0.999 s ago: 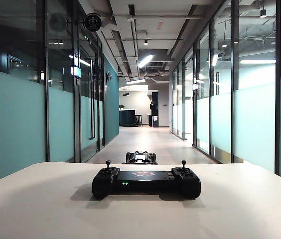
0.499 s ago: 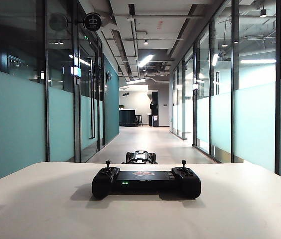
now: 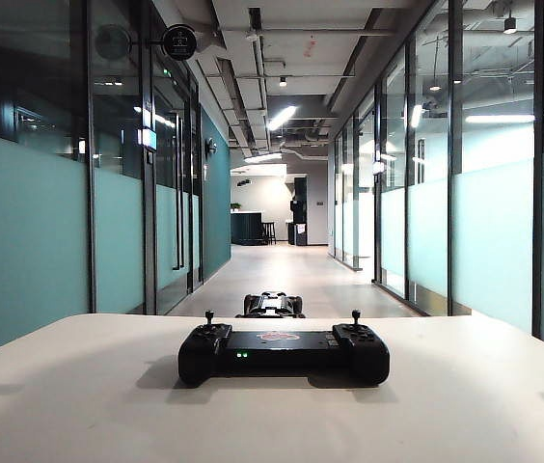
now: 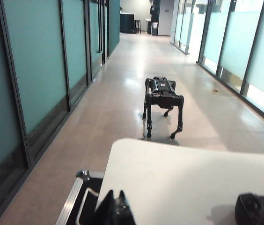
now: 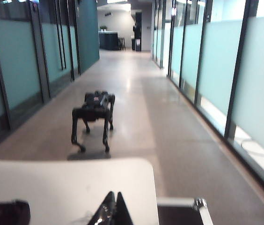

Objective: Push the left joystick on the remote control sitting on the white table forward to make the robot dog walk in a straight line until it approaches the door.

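The black remote control (image 3: pixel 283 353) lies in the middle of the white table (image 3: pixel 79 405), its left joystick (image 3: pixel 209 315) upright and untouched. The robot dog (image 3: pixel 273 305) stands on the corridor floor just beyond the table, facing away. Neither gripper shows in the exterior view. My left gripper (image 4: pixel 116 191) is shut and empty above the table's near corner, with the remote control (image 4: pixel 258 211) well off to its side and the robot dog (image 4: pixel 162 101) ahead. My right gripper (image 5: pixel 115 192) is also shut and empty, apart from the remote control (image 5: pixel 3 213).
Frosted glass walls with dark frames (image 3: pixel 31 231) line both sides of the long corridor. A black case with a metal rim (image 4: pixel 83 197) sits below the table's edge beside each arm, also the case (image 5: pixel 183 211). A dark counter (image 3: pixel 246 228) stands at the far end.
Faint shadows at the table's left and right edges have shifted a little. The remote control and the robot dog have not moved.
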Motion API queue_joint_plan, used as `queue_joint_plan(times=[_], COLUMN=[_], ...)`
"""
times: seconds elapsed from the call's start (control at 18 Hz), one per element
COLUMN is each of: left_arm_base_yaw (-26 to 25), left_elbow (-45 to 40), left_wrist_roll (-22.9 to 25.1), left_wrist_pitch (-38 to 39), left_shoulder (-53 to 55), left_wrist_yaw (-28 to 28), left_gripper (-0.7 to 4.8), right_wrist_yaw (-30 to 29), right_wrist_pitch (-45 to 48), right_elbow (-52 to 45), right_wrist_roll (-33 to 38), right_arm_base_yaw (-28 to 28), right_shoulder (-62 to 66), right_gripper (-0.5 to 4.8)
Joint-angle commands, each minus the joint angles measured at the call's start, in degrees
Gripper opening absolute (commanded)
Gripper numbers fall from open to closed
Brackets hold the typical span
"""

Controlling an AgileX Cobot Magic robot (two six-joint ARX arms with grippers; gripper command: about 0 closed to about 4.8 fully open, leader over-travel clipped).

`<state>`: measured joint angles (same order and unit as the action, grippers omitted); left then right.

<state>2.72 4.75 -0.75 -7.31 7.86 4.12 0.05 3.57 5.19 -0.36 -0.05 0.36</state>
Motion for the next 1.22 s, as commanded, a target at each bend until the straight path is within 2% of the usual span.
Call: queue_joint_plan(times=[0.06, 0.22, 0.5, 0.67, 0.94, 1.22], left_arm_base_yaw=[0.1, 0.8, 5.2, 7.4, 8.2, 8.2], left_elbow=[1.8, 4.3, 8.1, 11.0, 15.5, 20.2], left_wrist_roll=[0.1, 0.1, -0.2, -0.2, -0.6, -1.4], left_wrist_pitch=[-6.6, -11.7, -21.1, -22.9, -23.7, -23.6], left_shoulder=[7.2, 16.6, 32.4, 40.8, 50.8, 59.5], left_wrist_yaw=[-2.0, -3.4, -4.4, -4.5, -10.4, -15.7], left_gripper=[-0.06, -0.06, -0.06, -0.06, -0.06, -0.06], right_wrist_yaw=[-2.6, -3.3, -6.4, -6.8, -5.6, -1.9], right_wrist_pitch=[1.0, 2.8, 6.5, 8.9, 14.5, 18.5], right_elbow=[1.3, 2.2, 2.2, 2.2, 2.2, 2.2], right_wrist_roll=[-0.2, -0.2, -0.1, -0.2, -2.5, -2.8], right_arm_base_yaw=[0.0, 0.0, 0.1, 0.9, 7.1, 13.4], right_shoulder=[2.4, 5.9, 11.7, 15.7, 23.6, 31.7], right_gripper=[-0.06, -0.06, -0.06, -0.06, -0.06, -0.06])
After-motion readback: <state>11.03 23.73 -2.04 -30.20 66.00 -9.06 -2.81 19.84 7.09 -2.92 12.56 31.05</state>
